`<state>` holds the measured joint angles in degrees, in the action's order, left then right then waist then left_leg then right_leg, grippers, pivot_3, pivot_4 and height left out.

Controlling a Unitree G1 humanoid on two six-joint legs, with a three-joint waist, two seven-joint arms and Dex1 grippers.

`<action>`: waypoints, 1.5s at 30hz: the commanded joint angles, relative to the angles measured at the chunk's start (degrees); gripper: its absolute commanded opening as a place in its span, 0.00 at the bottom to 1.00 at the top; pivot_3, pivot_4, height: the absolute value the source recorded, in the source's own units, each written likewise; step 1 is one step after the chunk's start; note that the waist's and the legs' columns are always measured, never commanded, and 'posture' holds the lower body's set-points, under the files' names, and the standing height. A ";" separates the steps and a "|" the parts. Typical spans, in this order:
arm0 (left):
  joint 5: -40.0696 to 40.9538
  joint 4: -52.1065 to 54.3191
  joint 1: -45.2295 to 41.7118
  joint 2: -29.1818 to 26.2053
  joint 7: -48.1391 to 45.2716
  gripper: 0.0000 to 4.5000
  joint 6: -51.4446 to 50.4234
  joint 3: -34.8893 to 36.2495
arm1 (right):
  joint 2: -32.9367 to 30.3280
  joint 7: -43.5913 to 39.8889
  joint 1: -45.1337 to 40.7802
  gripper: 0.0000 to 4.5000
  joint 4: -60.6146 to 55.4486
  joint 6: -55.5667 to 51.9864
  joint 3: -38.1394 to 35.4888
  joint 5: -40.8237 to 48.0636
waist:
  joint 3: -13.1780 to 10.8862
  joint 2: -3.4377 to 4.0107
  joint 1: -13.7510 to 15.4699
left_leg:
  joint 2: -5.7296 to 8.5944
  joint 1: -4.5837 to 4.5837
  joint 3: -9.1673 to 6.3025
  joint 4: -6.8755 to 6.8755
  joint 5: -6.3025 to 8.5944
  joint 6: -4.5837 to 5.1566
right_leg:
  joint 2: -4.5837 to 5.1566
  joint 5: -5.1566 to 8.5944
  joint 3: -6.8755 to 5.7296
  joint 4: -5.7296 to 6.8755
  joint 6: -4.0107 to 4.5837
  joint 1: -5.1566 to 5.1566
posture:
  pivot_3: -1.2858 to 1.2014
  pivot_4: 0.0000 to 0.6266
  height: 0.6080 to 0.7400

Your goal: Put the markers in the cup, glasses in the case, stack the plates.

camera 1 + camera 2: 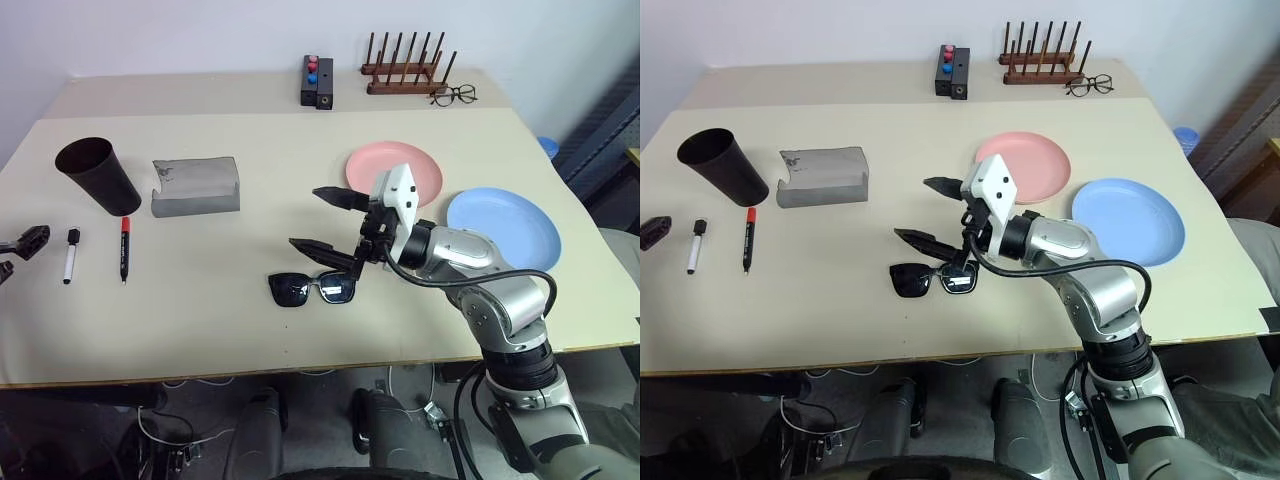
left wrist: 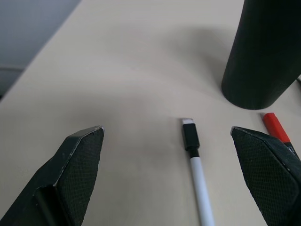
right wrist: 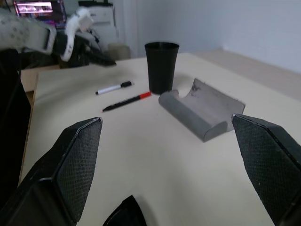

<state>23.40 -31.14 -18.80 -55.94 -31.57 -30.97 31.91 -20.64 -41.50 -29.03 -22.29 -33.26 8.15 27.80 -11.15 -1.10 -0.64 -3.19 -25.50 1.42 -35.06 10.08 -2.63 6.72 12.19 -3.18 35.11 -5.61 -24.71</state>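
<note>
1. Left wrist view: left gripper (image 2: 181,176) stands wide apart and empty, straddling the white marker (image 2: 197,174) beside the cup (image 2: 263,52).
2. Right gripper (image 1: 322,220) gapes empty above the sunglasses (image 1: 312,289).
3. Risk: closing off-centre could roll the marker away.

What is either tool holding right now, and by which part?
Nothing. The left tool and right tool are both open and empty.
</note>
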 commanded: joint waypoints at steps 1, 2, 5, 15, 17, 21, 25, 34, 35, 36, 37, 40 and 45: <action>-2.58 -2.25 -3.88 -1.14 0.50 0.99 -3.10 -4.15 | 0.45 0.05 0.16 1.00 -1.58 2.57 -1.01 0.36 | 0.00 0.00 0.03 | 0.00 0.00 0.00 0.00 0.00 0.00 | 0.00 0.00 0.00 0.02 -0.01 0.00 | 0.52 0.24 1.00; -2.86 -2.91 -4.83 -1.15 0.07 0.99 -3.69 -5.07 | 0.47 0.18 0.23 1.00 -1.62 2.85 -1.04 0.34 | 0.00 0.00 0.04 | 0.00 0.00 0.00 0.00 -0.01 0.01 | 0.00 0.00 0.00 0.03 -0.01 0.00 | 0.52 0.24 1.00; -3.92 -5.40 -7.77 -1.20 1.30 0.99 -7.65 -7.35 | 0.79 0.37 0.27 1.00 -1.77 2.82 -1.45 1.38 | 0.00 -0.01 0.01 | 0.01 0.00 0.01 -0.04 -0.02 0.02 | -0.01 -0.01 0.00 0.04 -0.02 0.02 | 0.52 0.24 1.00; -7.33 -10.08 -9.90 -1.00 -1.51 0.99 -10.59 -13.37 | 0.15 1.17 1.37 1.00 -2.30 3.61 -1.18 0.80 | 0.00 -0.01 -0.01 | 0.01 0.01 0.00 -0.02 -0.09 0.13 | -0.01 -0.01 0.00 0.05 -0.03 0.01 | 0.52 0.24 1.00; -8.33 -11.88 -10.71 -1.19 -1.87 0.99 -9.41 -14.22 | 0.12 1.28 1.51 1.00 -2.45 3.65 -1.03 0.74 | 0.00 -0.01 0.00 | 0.01 0.03 0.00 -0.03 -0.09 0.13 | -0.01 -0.01 0.00 0.07 -0.03 0.02 | 0.52 0.24 1.00; -9.03 -14.22 -13.83 -1.18 -1.87 0.99 -8.89 -14.33 | 0.04 1.21 1.70 1.00 -2.52 3.31 -0.86 1.11 | 0.00 -0.01 0.10 | 0.01 0.06 0.00 -0.03 -0.09 0.13 | -0.01 -0.01 0.00 0.10 -0.02 0.03 | 0.52 0.24 1.00; -9.93 -16.42 -17.91 -2.26 -2.56 0.99 -11.88 -15.70 | 0.16 1.33 1.74 1.00 -2.40 3.45 -0.75 1.07 | 0.00 -0.01 0.08 | 0.01 0.04 0.00 -0.06 -0.10 0.13 | -0.01 -0.01 0.00 0.09 -0.03 0.04 | 0.52 0.24 1.00; -16.00 -23.78 -30.24 -5.70 -9.84 0.99 -20.90 -25.91 | 0.67 1.53 2.08 1.00 -1.99 4.05 0.04 0.56 | -0.01 -0.06 0.03 | 0.04 0.00 0.00 -0.08 -0.11 0.16 | -0.01 -0.02 0.00 0.07 -0.08 0.04 | 0.52 0.24 1.00; -16.65 -24.97 -31.41 -5.99 -10.43 0.99 -20.82 -26.62 | 0.73 1.59 2.11 1.00 -1.97 4.09 0.10 0.53 | -0.01 -0.06 0.02 | 0.03 -0.01 0.00 -0.08 -0.11 0.16 | -0.01 -0.02 -0.01 0.08 -0.08 0.04 | 0.52 0.24 1.00; -17.47 -26.20 -32.76 -6.40 -10.88 0.99 -21.05 -27.50 | 0.79 1.68 2.16 1.00 -1.94 4.18 0.16 0.45 | -0.01 -0.06 0.00 | 0.03 0.00 0.00 -0.07 -0.11 0.16 | -0.01 -0.02 0.00 0.07 -0.08 0.03 | 0.52 0.24 1.00; -18.28 -27.14 -33.96 -6.77 -12.18 0.99 -20.87 -28.60 | 0.86 1.79 2.21 1.00 -1.92 4.24 0.22 0.40 | -0.01 -0.06 -0.04 | 0.03 0.00 0.00 -0.06 -0.11 0.16 | -0.01 0.00 0.00 0.07 -0.06 0.03 | 0.52 0.24 1.00; -20.69 -30.32 -37.95 -7.00 -15.41 0.99 -20.80 -31.60 | 0.94 2.05 2.47 1.00 -1.93 4.40 0.28 0.36 | -0.02 -0.08 -0.01 | 0.03 -0.01 0.00 -0.06 -0.11 0.16 | -0.02 0.00 -0.01 0.08 -0.06 0.01 | 0.52 0.24 1.00; -23.57 -36.21 -43.49 -5.75 -16.16 0.99 -17.95 -33.23 | 1.09 2.50 2.69 1.00 -1.96 4.78 0.59 0.13 | -0.04 -0.11 0.08 | 0.03 -0.06 -0.01 -0.09 -0.11 0.16 | -0.01 0.01 0.00 0.06 -0.05 0.01 | 0.52 0.24 1.00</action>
<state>1.19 -66.35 -60.45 -60.72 -47.75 -50.41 -1.30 -20.12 -39.31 -26.16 -22.35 -29.63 8.98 28.06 -11.19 -1.21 -0.56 -3.16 -25.57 1.41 -35.16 9.97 -2.47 6.72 12.20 -3.19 35.18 -5.66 -24.70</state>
